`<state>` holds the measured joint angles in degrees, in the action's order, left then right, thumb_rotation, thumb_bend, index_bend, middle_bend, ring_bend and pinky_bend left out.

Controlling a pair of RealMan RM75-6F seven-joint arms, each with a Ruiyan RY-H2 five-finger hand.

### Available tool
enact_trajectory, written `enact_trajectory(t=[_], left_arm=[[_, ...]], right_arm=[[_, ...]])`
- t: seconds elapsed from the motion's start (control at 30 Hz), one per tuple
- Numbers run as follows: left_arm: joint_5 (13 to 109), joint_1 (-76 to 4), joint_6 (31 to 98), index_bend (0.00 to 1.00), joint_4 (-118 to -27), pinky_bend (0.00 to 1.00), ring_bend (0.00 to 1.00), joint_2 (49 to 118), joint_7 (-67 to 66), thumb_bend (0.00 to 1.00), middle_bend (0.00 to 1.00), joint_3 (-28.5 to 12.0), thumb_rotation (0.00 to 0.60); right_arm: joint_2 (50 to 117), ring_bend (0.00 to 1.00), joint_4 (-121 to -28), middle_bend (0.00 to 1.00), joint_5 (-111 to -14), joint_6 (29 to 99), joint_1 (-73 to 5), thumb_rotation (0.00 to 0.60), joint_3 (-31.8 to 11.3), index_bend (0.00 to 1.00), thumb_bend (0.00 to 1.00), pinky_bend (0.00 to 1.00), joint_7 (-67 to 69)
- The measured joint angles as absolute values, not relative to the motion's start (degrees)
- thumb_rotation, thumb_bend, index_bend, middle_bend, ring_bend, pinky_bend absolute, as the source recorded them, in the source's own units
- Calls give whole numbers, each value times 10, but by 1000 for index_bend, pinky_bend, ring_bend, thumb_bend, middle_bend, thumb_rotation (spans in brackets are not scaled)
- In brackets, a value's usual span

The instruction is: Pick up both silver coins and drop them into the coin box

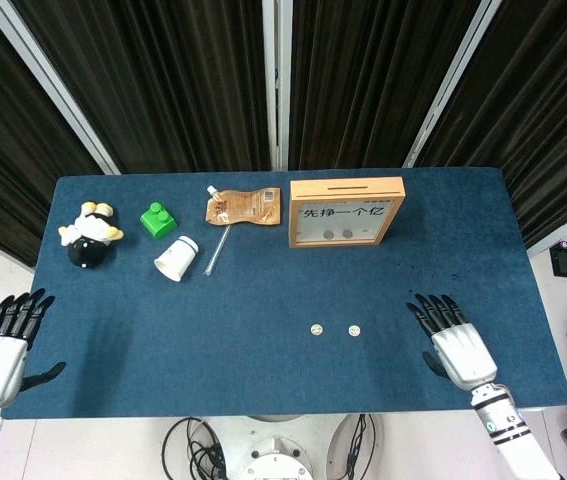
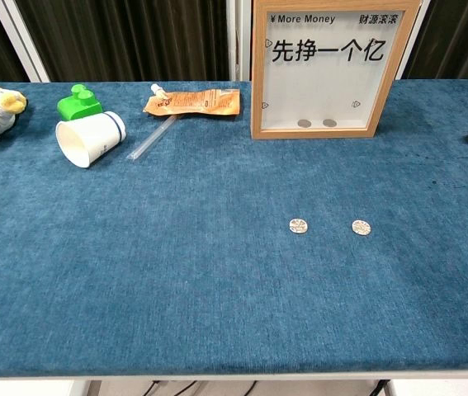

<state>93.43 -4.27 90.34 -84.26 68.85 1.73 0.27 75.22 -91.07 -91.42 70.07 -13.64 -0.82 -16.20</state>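
My right hand (image 1: 458, 342) is over the near right part of the table (image 1: 263, 330), fingers spread and holding nothing, palm down as far as head view shows. In chest view only a dark fingertip sliver shows at the right edge. My left hand (image 1: 1, 345) sits off the table's near left corner, fingers fanned apart, empty.

Both silver coins lie flat on the cloth, side by side, around the middle of the table's depth and right of centre: left coin (image 2: 298, 225), right coin (image 2: 361, 227), apart from each other. My right hand is near the right coin but not touching it.

Coin box (image 1: 346, 211): wooden frame with a clear front panel printed in Chinese characters and "More Money", standing upright at the far centre of the table. Slot on its top edge visible from head view. Two coins already rest on the bottom inside.

Surface: dark blue felt-like cloth covering the whole rectangular top, slightly mottled.

Far left cluster: black, white and yellow plush toy (image 1: 89, 235), green block (image 1: 158, 219), white paper cup (image 1: 176, 258) on its side with mouth toward me, clear straw (image 1: 217, 248), orange pouch (image 1: 242, 207) lying flat.

Room: black pleated curtains behind with pale metal posts. Light floor, cables below the front edge.
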Motion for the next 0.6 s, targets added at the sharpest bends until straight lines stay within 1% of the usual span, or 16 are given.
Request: enact_trajectory(t=[0.33, 0.4, 0.6], left_arm=[[928, -40, 903, 63, -832, 0, 0, 688, 27, 87, 11, 3, 600], [927, -40, 902, 63, -831, 0, 0, 688, 29, 87, 11, 3, 600], [926, -41, 901, 64, -829, 0, 0, 688, 32, 88, 11, 1, 600]], right_arm=[[826, 0, -855, 0, -926, 649, -192, 600, -13, 150, 274, 0, -188], [837, 0, -850, 0, -925, 643, -199, 600, -14, 191, 275, 0, -191], [859, 0, -833, 0, -912, 627, -214, 600, -16, 244, 274, 0, -199]])
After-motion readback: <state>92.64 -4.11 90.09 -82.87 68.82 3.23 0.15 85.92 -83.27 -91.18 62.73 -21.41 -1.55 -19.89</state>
